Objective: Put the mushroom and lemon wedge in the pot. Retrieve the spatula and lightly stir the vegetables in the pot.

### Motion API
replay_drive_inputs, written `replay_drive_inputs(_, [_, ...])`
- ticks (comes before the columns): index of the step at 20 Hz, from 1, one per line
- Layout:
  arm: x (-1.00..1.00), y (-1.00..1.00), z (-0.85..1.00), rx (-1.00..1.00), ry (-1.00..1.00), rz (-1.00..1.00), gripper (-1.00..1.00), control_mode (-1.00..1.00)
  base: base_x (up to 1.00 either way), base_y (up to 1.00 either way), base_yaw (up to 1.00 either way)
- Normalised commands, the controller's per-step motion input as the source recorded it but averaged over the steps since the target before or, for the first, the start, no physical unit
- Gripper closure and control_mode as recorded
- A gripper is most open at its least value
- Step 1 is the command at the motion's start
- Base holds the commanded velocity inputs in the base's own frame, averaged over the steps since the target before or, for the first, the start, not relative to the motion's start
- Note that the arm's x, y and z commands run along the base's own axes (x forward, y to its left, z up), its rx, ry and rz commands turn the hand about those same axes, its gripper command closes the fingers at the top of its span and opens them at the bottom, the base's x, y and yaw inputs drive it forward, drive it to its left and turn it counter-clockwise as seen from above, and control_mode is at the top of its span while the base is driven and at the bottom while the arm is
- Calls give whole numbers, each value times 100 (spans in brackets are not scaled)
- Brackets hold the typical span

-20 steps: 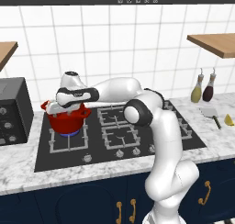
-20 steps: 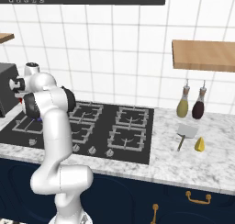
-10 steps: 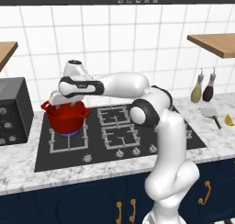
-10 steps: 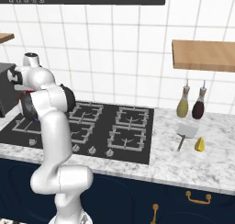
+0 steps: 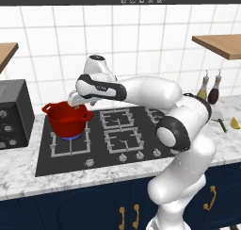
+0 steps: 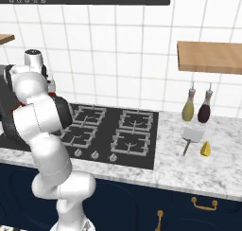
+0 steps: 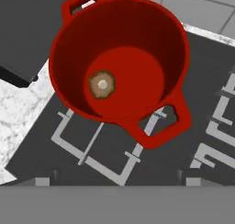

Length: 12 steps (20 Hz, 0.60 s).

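Mushroom [image 7: 103, 85] sits on the floor of the pot [image 7: 174, 58], off toward one side, so you can count that half of the loading done. Your gripper [image 5: 75, 101] hangs just above the pot's rim on the near-left burner of the stove [image 5: 136, 144], jaws spread wide and carrying nothing. What remains lies well apart from you: the lemon wedge [image 6: 205, 149] rests on the marble counter [image 6: 198, 173] at the far right, with the spatula [image 6: 190, 137] just beside it, blade toward the two bottles [image 6: 196, 110] at the wall. Watch three things, as I judge them. Swinging the arm across the hob at this height could clip the pot's near loop handle and drag it off the burner, so lift before you travel. The wedge is small and slick-looking with sloped faces; a pinch across the slopes may squirt it out toward the counter edge. And because the spatula handle lies so close to the wedge, a wide descent could nudge it and spoil the later pick-up.
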Motion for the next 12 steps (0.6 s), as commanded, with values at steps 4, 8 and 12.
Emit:
replay_drive_inputs(4, [-92, -95, 9, 0, -6, -5, -100, -100, 0, 0, 0])
replay_drive_inputs(8, [-81, -100, 19, 0, -8, -8, -100, -100, 0, 0, 0])
replay_drive_inputs(12, [-45, -100, 0, 0, -1, -6, -100, -100, 0, 0, 0])
